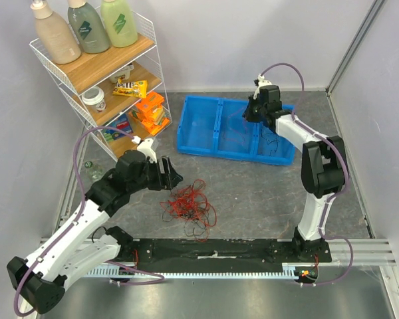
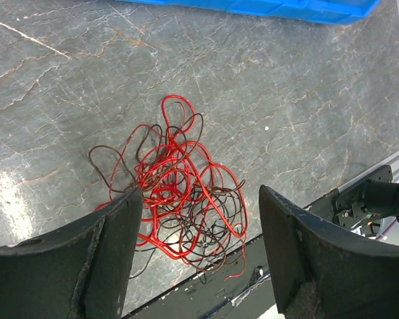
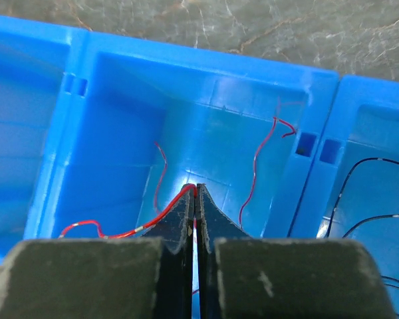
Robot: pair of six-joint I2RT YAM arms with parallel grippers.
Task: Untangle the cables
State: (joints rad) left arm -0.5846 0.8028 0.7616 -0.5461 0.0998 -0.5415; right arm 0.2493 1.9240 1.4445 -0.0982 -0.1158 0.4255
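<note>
A tangled clump of red and black cables (image 1: pixel 188 207) lies on the grey table in front of the arms; it also shows in the left wrist view (image 2: pixel 179 199). My left gripper (image 1: pixel 171 172) is open and empty, a little above and left of the clump, its fingers (image 2: pixel 113 246) clear of the cables. My right gripper (image 1: pixel 251 110) is shut on a red cable (image 3: pixel 126 232) and holds it over the middle compartment of the blue bin (image 1: pixel 206 143). Loose red cables (image 3: pixel 256 163) lie in that compartment. Black cables (image 3: pixel 359 199) lie in the compartment to the right.
A white wire shelf (image 1: pixel 100 73) with bottles, snacks and boxes stands at the back left. A black mounting plate (image 1: pixel 213 251) runs along the near edge. Grey walls close the sides and back.
</note>
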